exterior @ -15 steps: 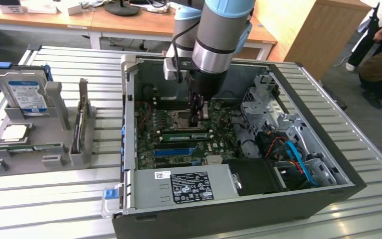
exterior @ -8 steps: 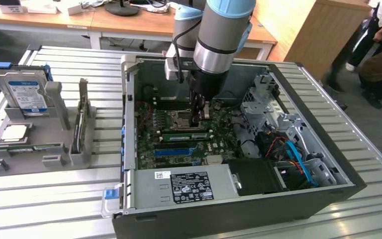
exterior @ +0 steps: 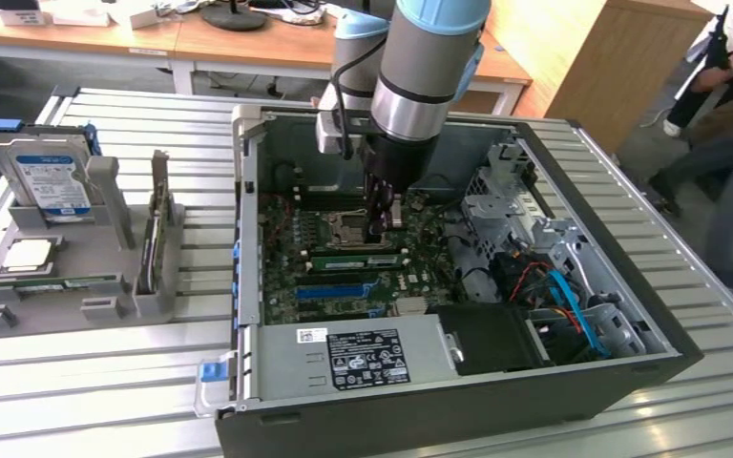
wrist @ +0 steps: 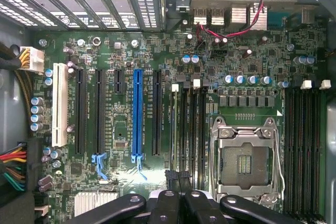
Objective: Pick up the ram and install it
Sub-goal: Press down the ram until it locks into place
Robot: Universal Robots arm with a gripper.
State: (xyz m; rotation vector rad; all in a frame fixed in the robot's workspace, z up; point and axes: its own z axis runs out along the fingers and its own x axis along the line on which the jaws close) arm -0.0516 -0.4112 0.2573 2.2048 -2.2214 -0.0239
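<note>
Exterior view: the gripper (exterior: 388,218) hangs down inside the open computer case (exterior: 621,286), over the green board. Its fingers are closed tight. I cannot tell if they pinch anything. A slim green stick that looks like the ram (exterior: 356,259) lies along the slots just near of the gripper. Another green stick (exterior: 61,283) rests in the grey holder (exterior: 112,305), far off to the left.

Wrist view: the closed gripper (wrist: 177,182) sits right over the long black memory slots (wrist: 189,129), beside the open chip socket (wrist: 245,163). If the stick is tilted or off the slot, a push down could bend it or scrape the board. A slip sideways could hit the socket.
</note>
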